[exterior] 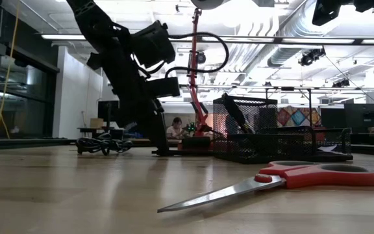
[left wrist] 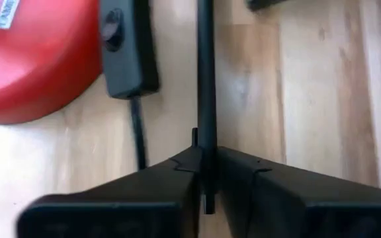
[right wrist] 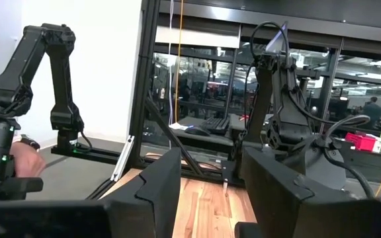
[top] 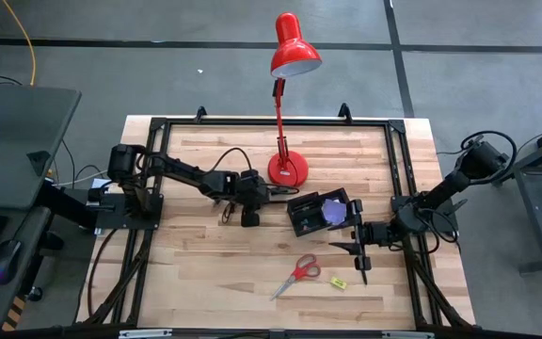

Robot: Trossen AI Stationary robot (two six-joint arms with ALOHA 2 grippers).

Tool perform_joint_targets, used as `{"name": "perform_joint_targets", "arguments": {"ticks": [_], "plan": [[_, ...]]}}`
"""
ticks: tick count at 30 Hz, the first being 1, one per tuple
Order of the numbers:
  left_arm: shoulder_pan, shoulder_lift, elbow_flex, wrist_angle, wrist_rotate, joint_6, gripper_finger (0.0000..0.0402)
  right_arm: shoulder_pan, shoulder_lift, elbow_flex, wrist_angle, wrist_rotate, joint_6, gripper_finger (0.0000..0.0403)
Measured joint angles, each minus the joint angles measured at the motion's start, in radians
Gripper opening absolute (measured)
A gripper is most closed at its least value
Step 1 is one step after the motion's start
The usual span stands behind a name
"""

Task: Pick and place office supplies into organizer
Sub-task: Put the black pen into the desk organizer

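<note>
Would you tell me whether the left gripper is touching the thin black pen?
Touching: in the left wrist view the left gripper is shut on the thin black pen.

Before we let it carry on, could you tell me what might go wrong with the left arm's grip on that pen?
1. The left gripper pinches the thin black pen at one end only; it could pivot or slip on lifting.
2. The red lamp's base and its cable switch lie close; a swing might snag them.
3. The organizer already holds a purple pad, narrowing space.
</note>
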Motion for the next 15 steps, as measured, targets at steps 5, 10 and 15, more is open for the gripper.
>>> {"name": "perform_joint_targets", "arguments": {"ticks": [5,10,15], "plan": [[0.001,-0.005,0.001,-0.011,-0.036,-0.032,0.0023,0.0,0.0,0.0,-0.001,0.0,0.0,0.0154],[0.001,-0.014,0.0,-0.091,-0.104,-0.054,0.0007,0.0,0.0,0.0,-0.01,0.001,0.0,0.0154],[-0.008,-0.03,-0.001,-0.107,-0.108,-0.071,0.0007,0.0,0.0,0.0,-0.019,0.037,0.001,0.0154]]}}
